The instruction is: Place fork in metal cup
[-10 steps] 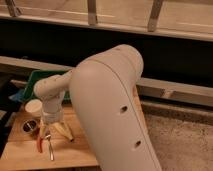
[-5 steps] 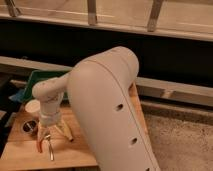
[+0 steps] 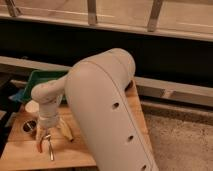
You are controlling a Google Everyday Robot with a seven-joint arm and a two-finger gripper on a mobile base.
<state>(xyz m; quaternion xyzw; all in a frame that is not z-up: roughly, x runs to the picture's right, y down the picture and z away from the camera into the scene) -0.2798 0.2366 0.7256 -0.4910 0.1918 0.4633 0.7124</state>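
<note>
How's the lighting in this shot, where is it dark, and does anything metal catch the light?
Camera view: warm, dim light on the wooden table; the band behind it is nearly black; the white robot arm is brightest; the slim silver metal fork glints faintly, the small dark steel cup barely; the gripper, jaws open, hangs just above the fork.

A wooden table (image 3: 20,152) has a speckled grey floor (image 3: 180,145) to its right. Behind it a pale ledge (image 3: 175,86) runs below a dark wall band (image 3: 165,55). Above, three upright metal posts (image 3: 92,12) divide a long window (image 3: 122,10). The light is dim and warm.
</note>
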